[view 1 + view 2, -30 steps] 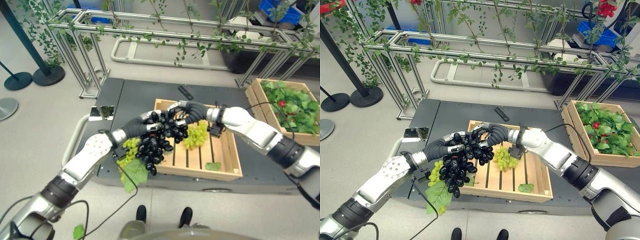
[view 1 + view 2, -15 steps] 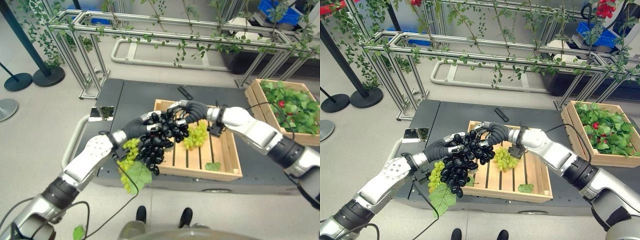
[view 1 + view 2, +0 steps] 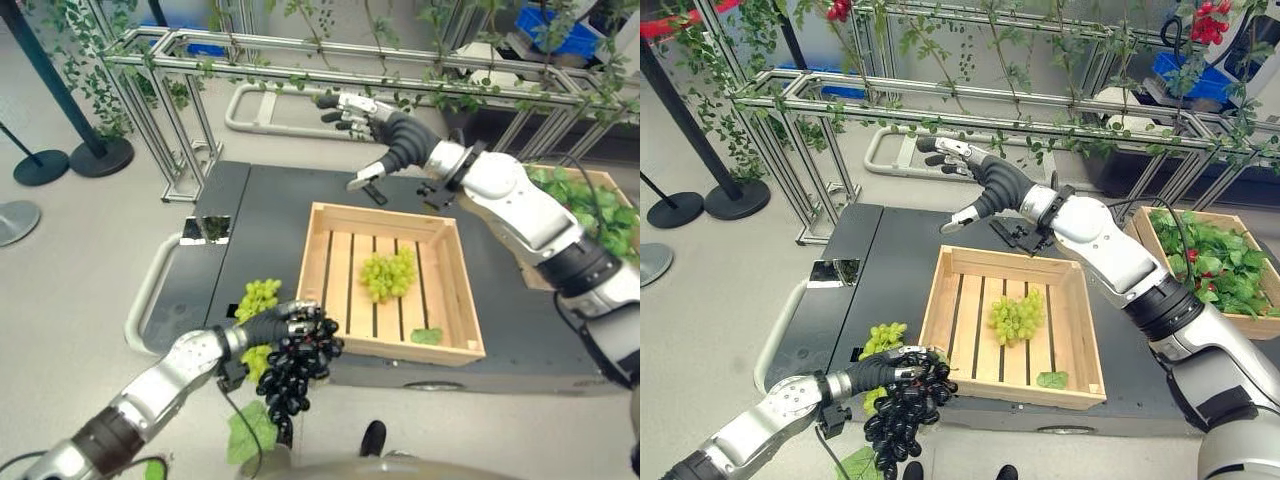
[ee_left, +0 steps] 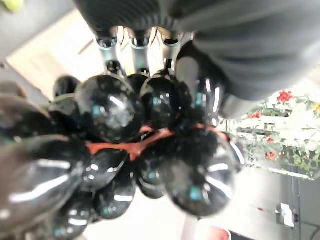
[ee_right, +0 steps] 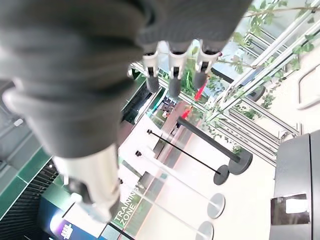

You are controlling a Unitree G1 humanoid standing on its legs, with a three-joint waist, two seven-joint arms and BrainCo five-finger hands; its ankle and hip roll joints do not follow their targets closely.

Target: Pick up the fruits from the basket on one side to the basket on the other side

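Note:
My left hand point(image 3: 285, 325) is shut on a bunch of black grapes point(image 3: 290, 372) and holds it in the air past the front left corner of the wooden crate point(image 3: 330, 238); the same black grapes point(image 4: 125, 135) show close up past the fingers point(image 4: 107, 47). A green grape bunch point(image 3: 388, 274) lies inside the crate. Another green bunch point(image 3: 257, 297) lies on the cart below my left hand. My right hand point(image 3: 385, 132) is raised high behind the crate, open, fingers point(image 5: 172, 75) spread and holding nothing.
The crate sits on a dark low cart point(image 3: 265, 215) with a small black object point(image 3: 371, 188) behind it. A second crate of green leaves and red fruit point(image 3: 1220, 265) stands at the right. A metal frame with vines point(image 3: 300, 55) runs across the back.
My right hand let go of the black grapes and rose up and back, away from the crate. My left hand carried the black bunch down and toward the cart's front left.

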